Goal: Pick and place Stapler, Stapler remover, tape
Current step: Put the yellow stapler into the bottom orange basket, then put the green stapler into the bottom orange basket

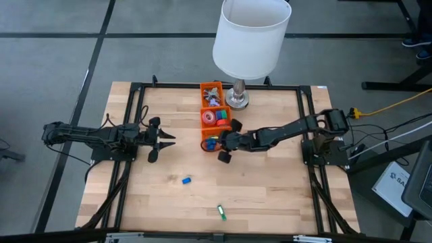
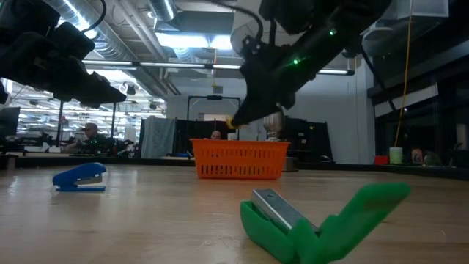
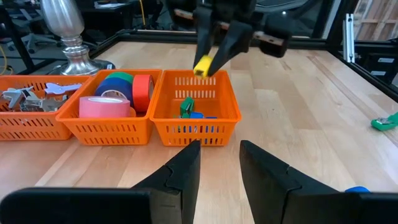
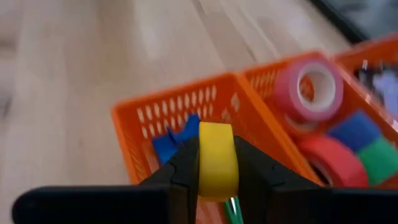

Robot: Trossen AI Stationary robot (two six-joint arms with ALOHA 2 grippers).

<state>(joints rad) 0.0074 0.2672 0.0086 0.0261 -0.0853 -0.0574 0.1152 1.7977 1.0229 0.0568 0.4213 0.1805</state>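
My right gripper [image 1: 216,144] hovers over the near orange basket [image 3: 231,107], shut on a small yellow stapler [image 4: 217,158]. Blue and green staplers [image 3: 189,111] lie inside that basket. The middle basket [image 3: 140,127] holds the tape rolls [image 3: 115,94], pink, blue, green and red. In the far basket [image 3: 25,124] lie metal staple removers [image 3: 18,96]. On the table rest a blue stapler [image 1: 186,180] and a green stapler [image 1: 221,212], the green one hinged open in the low view [image 2: 322,220]. My left gripper [image 1: 169,140] waits open at the table's left. My right gripper pinches the yellow stapler [image 3: 203,65] between its two fingers [image 4: 180,168], one on each flat side. The fingers slant downward, coming from the table's right. The stapler is lifted clear, above the near basket's opening.
A white-shaded lamp [image 1: 250,40] stands on a metal base [image 1: 237,100] just right of the far basket. A black frame [image 1: 135,135] runs along the tabletop's edges. Bare wood lies between the two loose staplers and the baskets.
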